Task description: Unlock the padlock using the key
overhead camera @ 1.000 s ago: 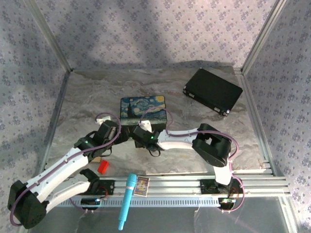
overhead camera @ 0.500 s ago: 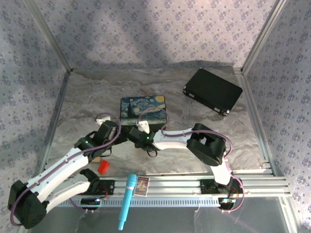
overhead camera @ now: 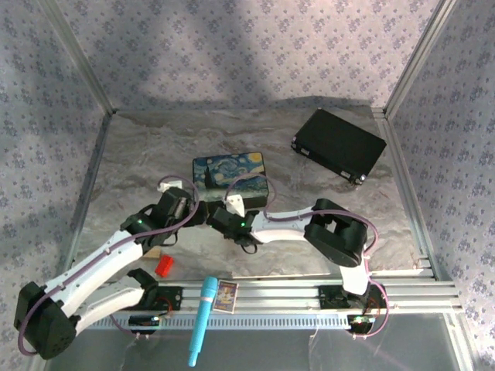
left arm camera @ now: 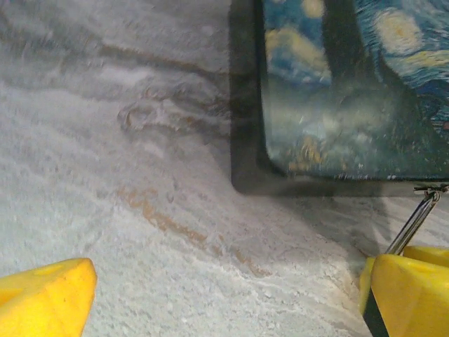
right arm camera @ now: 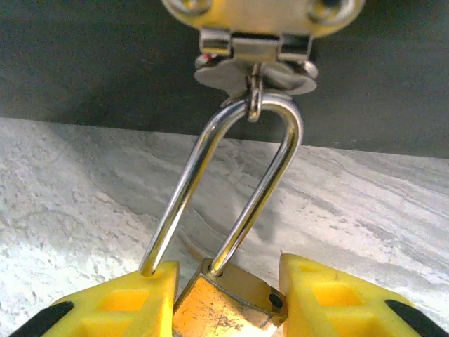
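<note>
- The table (overhead camera: 131, 174) is a grey marbled sheet, closed in by walls (overhead camera: 232, 54) with a small purple flower print.
- Nearest to my bases I count one light-blue stick tool (overhead camera: 203, 317), one small card (overhead camera: 226, 295) and one red block (overhead camera: 163, 266).
- My right claw (right arm camera: 228, 277) is closed on the brass body of the padlock (right arm camera: 217, 316) — one yellow finger on each side, the body a little turned between them.
- The one padlock lies straight ahead of this claw: its long axis goes from my fingers away to the Starry Night box (left arm camera: 351, 91), and the shackle (right arm camera: 254, 203) passes through the ring of the hasp (right arm camera: 252, 53).
- My left claw (left arm camera: 230, 274) is wide open and holds nothing; it stands just beside the lock, on its left side, low over the table.
- So I judge the right arm is the holder and the left arm need not bring the key, as the lock is already open — the end of the body away from the shackle faces my right wrist, which leaves little room.
- Behind the lock is that one painted box, and far right one black case (overhead camera: 339, 145).
</note>
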You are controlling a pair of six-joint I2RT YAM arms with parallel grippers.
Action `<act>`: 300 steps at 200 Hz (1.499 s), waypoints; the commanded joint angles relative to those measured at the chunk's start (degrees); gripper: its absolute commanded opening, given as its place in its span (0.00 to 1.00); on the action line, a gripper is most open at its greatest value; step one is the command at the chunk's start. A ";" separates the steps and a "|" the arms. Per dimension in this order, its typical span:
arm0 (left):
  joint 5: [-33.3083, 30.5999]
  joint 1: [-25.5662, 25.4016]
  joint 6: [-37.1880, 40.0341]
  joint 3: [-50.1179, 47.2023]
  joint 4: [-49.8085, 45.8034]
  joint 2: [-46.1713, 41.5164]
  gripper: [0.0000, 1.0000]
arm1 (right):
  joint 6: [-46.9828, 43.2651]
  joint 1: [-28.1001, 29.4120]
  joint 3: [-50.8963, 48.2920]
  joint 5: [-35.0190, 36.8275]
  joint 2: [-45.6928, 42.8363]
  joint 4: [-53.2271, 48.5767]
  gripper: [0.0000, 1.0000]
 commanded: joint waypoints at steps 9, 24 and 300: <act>-0.97 -1.82 18.52 5.94 3.16 4.58 0.97 | -1.72 -1.76 -5.76 -3.88 -2.70 5.34 0.36; -0.29 -1.85 23.98 8.39 2.85 7.93 0.94 | -1.87 -2.19 -7.85 -4.54 -3.58 8.16 0.36; -4.83 -5.55 34.81 9.54 5.44 30.57 0.44 | 11.42 -5.40 -17.74 3.30 -2.52 38.93 0.28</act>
